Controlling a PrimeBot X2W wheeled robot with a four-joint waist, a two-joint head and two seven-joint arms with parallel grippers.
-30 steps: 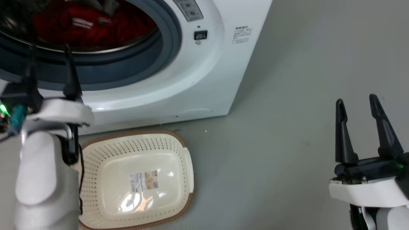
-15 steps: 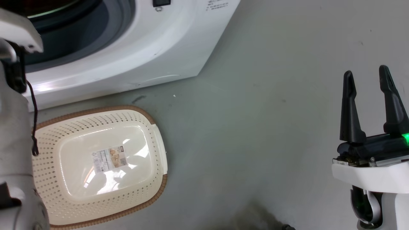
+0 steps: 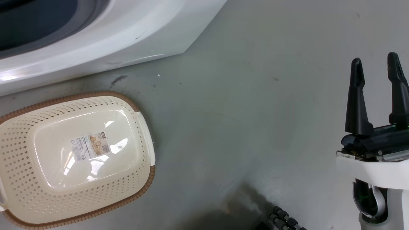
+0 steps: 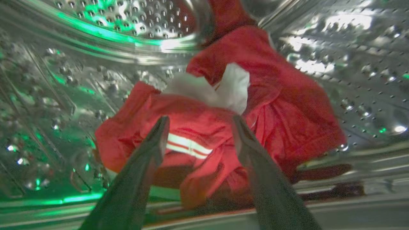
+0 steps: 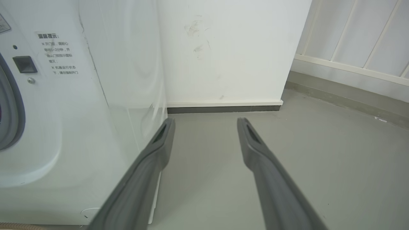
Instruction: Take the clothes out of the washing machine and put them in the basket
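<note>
Upper left of the right wrist view, the washing machine [image 5: 80, 127] bears a Chinese notice [image 5: 59, 54], heading seemingly 温馨提示. The sticker [image 3: 90, 146] in the basket [image 3: 19, 150] is too small to read.

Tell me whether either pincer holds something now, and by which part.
Nothing is held. The left pincer is open inside the drum, facing the red clothes. The right pincer is open over the floor.

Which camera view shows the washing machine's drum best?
The left wrist view: it looks inside, at the perforated drum around the clothes. The head view gives the washing machine's lower front and grey seal; the right wrist view, its labelled front.
</note>
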